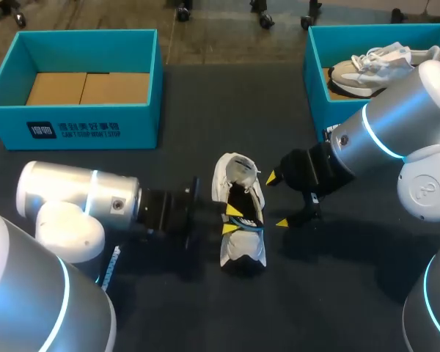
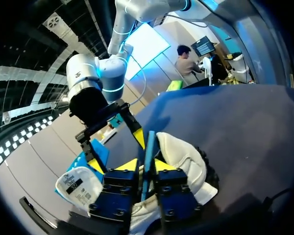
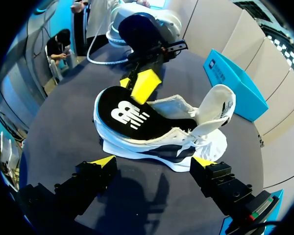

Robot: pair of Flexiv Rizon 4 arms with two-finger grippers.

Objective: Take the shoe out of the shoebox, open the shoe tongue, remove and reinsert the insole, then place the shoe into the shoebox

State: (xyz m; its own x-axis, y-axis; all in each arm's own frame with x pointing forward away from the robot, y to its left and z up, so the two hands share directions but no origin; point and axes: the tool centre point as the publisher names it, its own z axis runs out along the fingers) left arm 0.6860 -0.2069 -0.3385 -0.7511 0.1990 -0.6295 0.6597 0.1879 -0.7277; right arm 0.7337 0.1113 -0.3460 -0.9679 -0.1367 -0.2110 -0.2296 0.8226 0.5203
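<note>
Head view: white shoe [image 1: 240,249] is out on the dark table [image 1: 337,279], mid-table, between the two arms. Left gripper [image 1: 233,218] comes in from the left, yellow tips inside the shoe opening. Right gripper [image 1: 278,199] sits just beside the shoe on its other side, fingers spread, gripping nothing. Left shoebox [image 1: 73,125] at the far left corner shows only a cardboard floor. Right shoebox [image 1: 315,81] at the far right has a second shoe [image 1: 381,62] in it.

Left wrist view: own gripper [image 2: 146,166] is closing on the insole [image 2: 146,182], seen edge-on as a thin blue strip between the two tips. Shoe [image 2: 183,156] is right under and ahead of the fingers. Right gripper [image 2: 118,151] faces it from beyond the shoe, jaws apart.

Right wrist view: own gripper [image 3: 153,160] is wide open, the shoe [image 3: 152,147] just ahead of its tips, no contact visible. Black insole [image 3: 125,115] is partly lifted out of the shoe, its far edge between the left gripper's closing tips. Tongue [image 3: 218,105] is folded open, standing up. Teal shoebox [image 3: 235,83] sits beyond the tongue.
</note>
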